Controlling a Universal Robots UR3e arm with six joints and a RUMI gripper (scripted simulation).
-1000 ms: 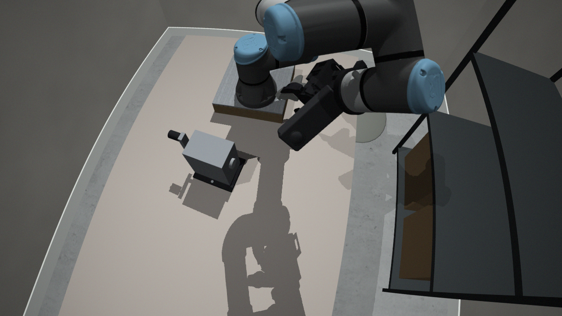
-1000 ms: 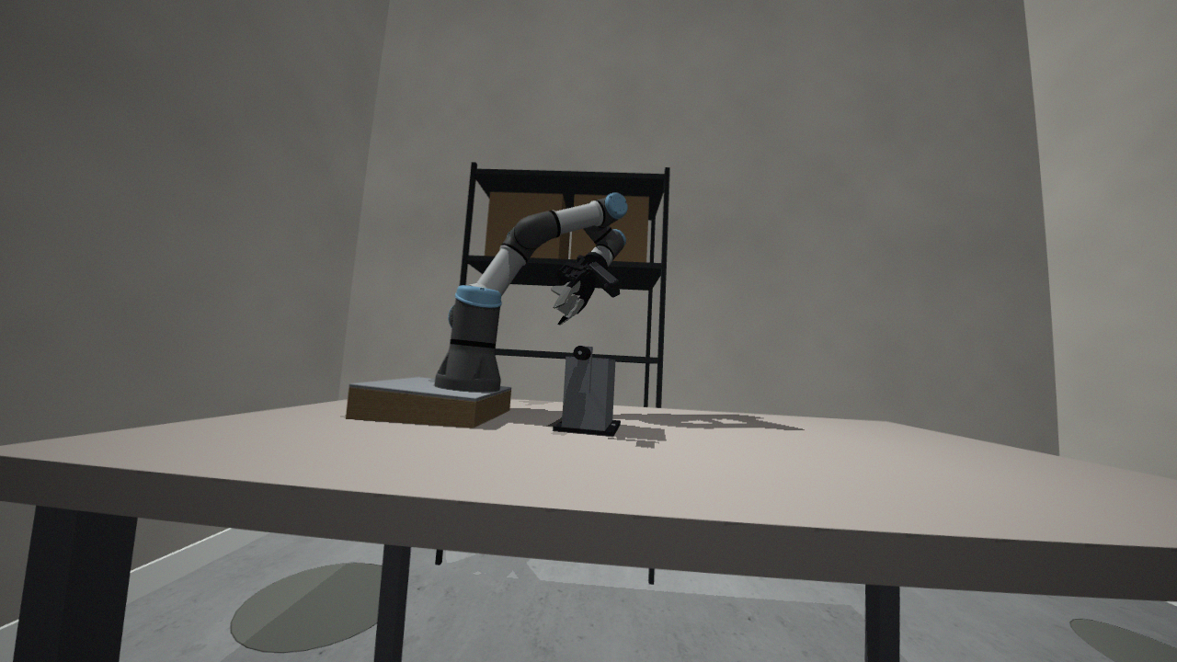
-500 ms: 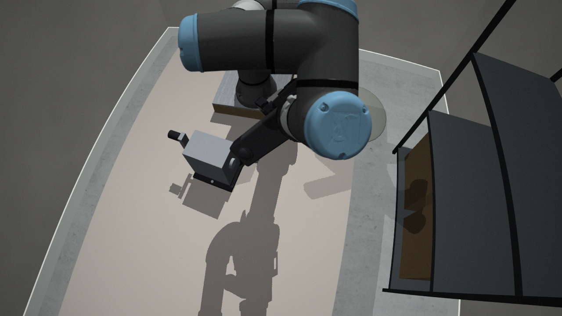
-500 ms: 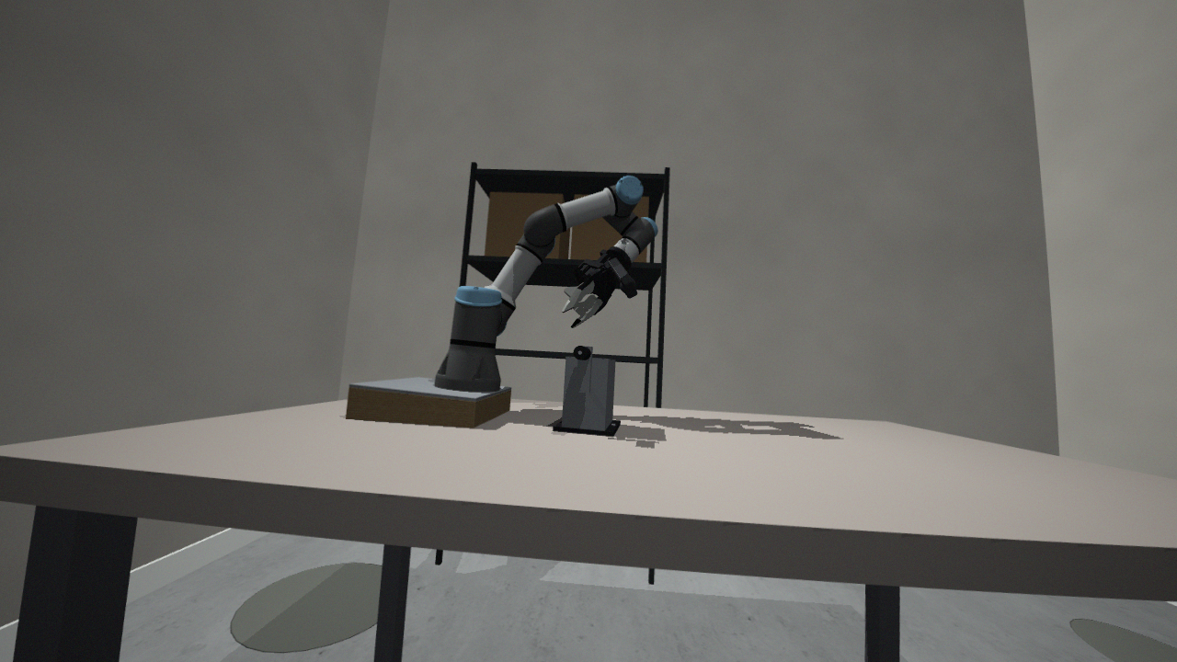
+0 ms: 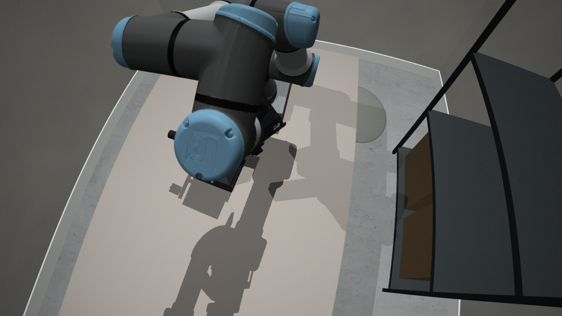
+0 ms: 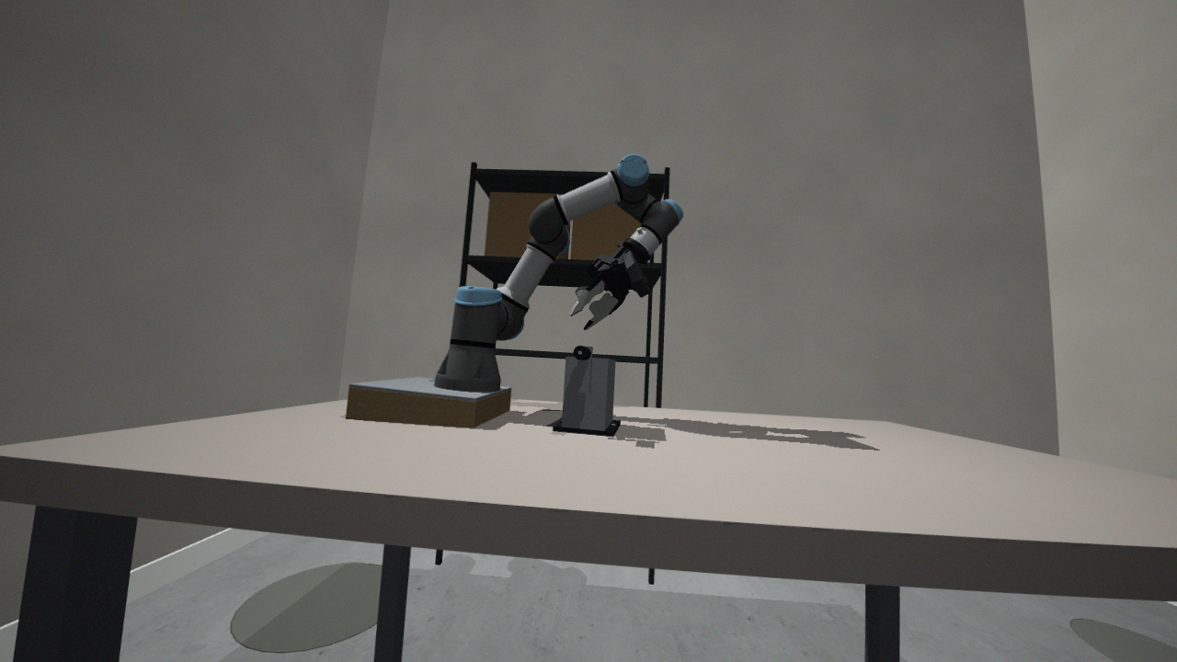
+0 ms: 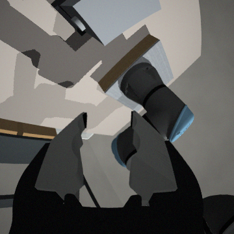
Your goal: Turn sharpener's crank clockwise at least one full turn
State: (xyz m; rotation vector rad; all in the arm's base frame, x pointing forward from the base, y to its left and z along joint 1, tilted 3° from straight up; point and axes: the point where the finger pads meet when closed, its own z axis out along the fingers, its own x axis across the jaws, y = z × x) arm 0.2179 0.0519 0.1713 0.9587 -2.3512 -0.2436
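The sharpener (image 6: 591,391) is a grey box on a black base plate, standing on the table to the right of the arm's pedestal. Its black crank knob (image 6: 582,352) sits at the top left of the box. In the overhead view the arm hides most of the box; only the crank handle (image 5: 171,134) and a corner of the base plate (image 5: 232,182) show. My gripper (image 6: 588,313) hangs in the air above the sharpener, well clear of the crank. In the wrist view its fingers stand apart with nothing between them, and the sharpener's box (image 7: 114,16) lies at the top edge.
The arm's base stands on a wood-sided pedestal (image 6: 428,403) at the left of the sharpener; it also shows in the wrist view (image 7: 136,65). A black shelf rack with brown boxes (image 6: 567,271) stands behind the table (image 5: 471,196).
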